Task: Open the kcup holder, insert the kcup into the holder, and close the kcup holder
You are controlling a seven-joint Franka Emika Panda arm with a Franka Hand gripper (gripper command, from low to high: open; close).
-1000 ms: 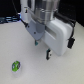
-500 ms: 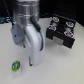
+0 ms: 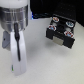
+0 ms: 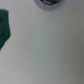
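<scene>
The kcup holder [image 3: 60, 31] is a black box on the white table at the exterior view's right, with a pale handle [image 3: 59, 40] on its front. I cannot tell whether a drawer is open. My gripper [image 3: 14, 67] hangs low over the table at the exterior view's left, far from the holder, with its two fingers apart and nothing between them. It covers the spot where the green kcup lay, so only a faint green speck [image 3: 11, 69] shows beside it. In the wrist view, a blurred green shape [image 4: 4, 27] at the picture's edge is one of my fingertips.
The white table [image 3: 50, 65] spreads between the arm and the holder. A dark round thing [image 4: 48, 2] shows at the edge of the wrist view. A dark backdrop lies behind the holder.
The arm has moved toward the exterior view's left and down over the kcup. The kcup showed plainly before; the gripper now hides nearly all of it. The holder has not moved.
</scene>
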